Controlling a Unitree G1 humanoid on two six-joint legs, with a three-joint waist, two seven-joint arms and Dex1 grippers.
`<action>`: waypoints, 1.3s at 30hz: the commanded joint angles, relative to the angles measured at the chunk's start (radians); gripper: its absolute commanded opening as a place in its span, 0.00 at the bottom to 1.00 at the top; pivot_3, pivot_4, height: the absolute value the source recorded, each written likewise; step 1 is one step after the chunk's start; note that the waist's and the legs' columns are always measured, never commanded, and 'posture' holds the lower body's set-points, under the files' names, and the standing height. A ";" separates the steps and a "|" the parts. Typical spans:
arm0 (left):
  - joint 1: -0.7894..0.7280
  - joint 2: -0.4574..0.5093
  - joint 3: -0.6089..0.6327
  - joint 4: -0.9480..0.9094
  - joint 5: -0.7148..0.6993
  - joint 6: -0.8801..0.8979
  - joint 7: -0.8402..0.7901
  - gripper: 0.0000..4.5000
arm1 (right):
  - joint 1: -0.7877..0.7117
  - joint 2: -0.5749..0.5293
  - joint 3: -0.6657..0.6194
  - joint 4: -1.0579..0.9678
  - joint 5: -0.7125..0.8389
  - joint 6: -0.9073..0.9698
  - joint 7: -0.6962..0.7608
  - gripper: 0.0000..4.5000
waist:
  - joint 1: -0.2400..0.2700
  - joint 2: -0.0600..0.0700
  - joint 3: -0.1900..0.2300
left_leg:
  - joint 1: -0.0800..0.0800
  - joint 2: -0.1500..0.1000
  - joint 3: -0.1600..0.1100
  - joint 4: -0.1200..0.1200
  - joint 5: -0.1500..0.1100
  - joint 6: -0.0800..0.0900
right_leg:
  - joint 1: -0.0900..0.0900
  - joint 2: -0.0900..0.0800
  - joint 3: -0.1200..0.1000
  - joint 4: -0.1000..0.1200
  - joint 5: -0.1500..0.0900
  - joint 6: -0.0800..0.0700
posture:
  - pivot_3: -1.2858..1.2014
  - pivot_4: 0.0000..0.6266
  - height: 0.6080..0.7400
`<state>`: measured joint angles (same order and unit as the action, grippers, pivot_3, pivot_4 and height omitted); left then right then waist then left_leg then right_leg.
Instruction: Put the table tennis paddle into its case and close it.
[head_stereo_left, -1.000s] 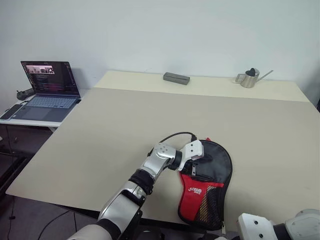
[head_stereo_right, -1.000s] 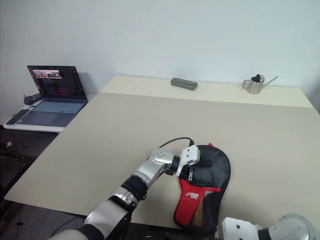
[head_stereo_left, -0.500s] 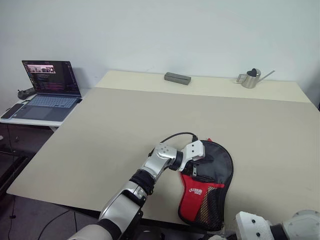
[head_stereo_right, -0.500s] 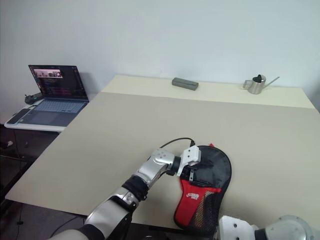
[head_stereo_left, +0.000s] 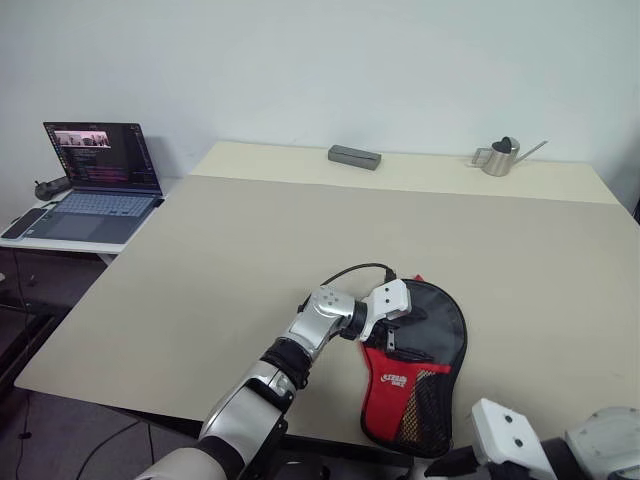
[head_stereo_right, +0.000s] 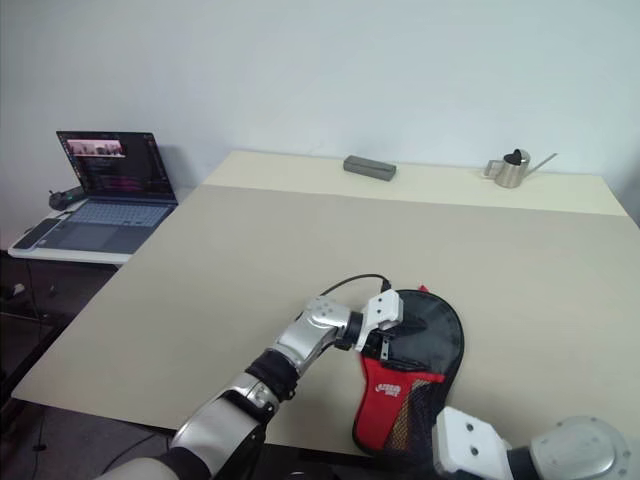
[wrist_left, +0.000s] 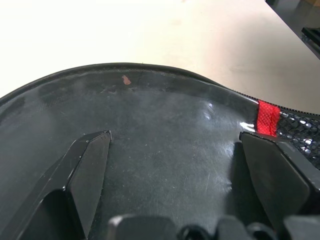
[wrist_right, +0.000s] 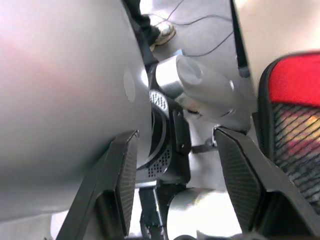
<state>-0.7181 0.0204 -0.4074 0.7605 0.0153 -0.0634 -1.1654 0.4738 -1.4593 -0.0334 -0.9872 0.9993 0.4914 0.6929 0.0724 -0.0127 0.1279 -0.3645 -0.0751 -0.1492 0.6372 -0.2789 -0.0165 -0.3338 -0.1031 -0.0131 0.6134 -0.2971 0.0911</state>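
The case (head_stereo_left: 432, 328), a paddle-shaped black pouch with a red panel and mesh pocket, lies flat near the table's front edge, right of centre. My left gripper (head_stereo_left: 394, 326) rests on its round black part. In the left wrist view the left gripper (wrist_left: 175, 135) stands open, fingers spread wide on the black face (wrist_left: 165, 105). The table tennis paddle is hidden. My right gripper (wrist_right: 175, 135) is open and empty, below the front edge beside the case's red and mesh end (wrist_right: 295, 85). Its white wrist (head_stereo_left: 508, 435) shows at the bottom right.
An open laptop (head_stereo_left: 95, 180) sits on a low side table to the left. A grey box (head_stereo_left: 354, 156) and a metal watering can (head_stereo_left: 500, 157) stand along the far edge of the beige table (head_stereo_left: 250, 250).
My right wrist has risen a little at the bottom right. The left gripper and the case have stayed in place.
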 joint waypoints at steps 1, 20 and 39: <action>0.071 0.002 -0.066 0.134 0.077 0.045 0.008 1.00 | -0.002 0.047 -0.198 0.016 0.118 0.060 0.072 0.59 | 0.001 -0.001 0.000 | 0.000 0.000 0.000 0.000 0.000 0.000 | 0.000 0.000 0.000 0.000 0.000 0.000 | 0.52 0.24 1.00; 0.114 0.184 0.074 -0.377 -0.133 0.245 -0.126 1.00 | -0.498 0.478 -0.065 0.547 -0.238 0.021 0.215 0.59 | -0.063 0.001 0.022 | -0.006 0.000 0.002 0.001 0.001 -0.001 | -0.005 0.001 0.003 0.005 0.002 -0.005 | 0.52 0.24 1.00; 0.414 0.438 0.351 -0.998 -0.249 0.420 0.229 1.00 | -0.945 0.662 0.045 1.198 -0.521 -0.179 0.472 0.59 | -0.074 0.002 0.047 | -0.019 -0.001 0.000 0.008 0.005 -0.008 | -0.025 0.001 0.004 0.028 0.001 -0.009 | 0.52 0.24 1.00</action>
<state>-0.3116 0.4379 -0.0894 -0.1960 -0.2447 0.3705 -0.9739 -0.4307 -0.8014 0.0227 0.1368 0.5121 0.3687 1.1301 -0.0012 -0.0104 0.1747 -0.3835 -0.0765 -0.1489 0.6455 -0.2732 -0.0246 -0.3594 -0.1025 -0.0085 0.6426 -0.2968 0.0814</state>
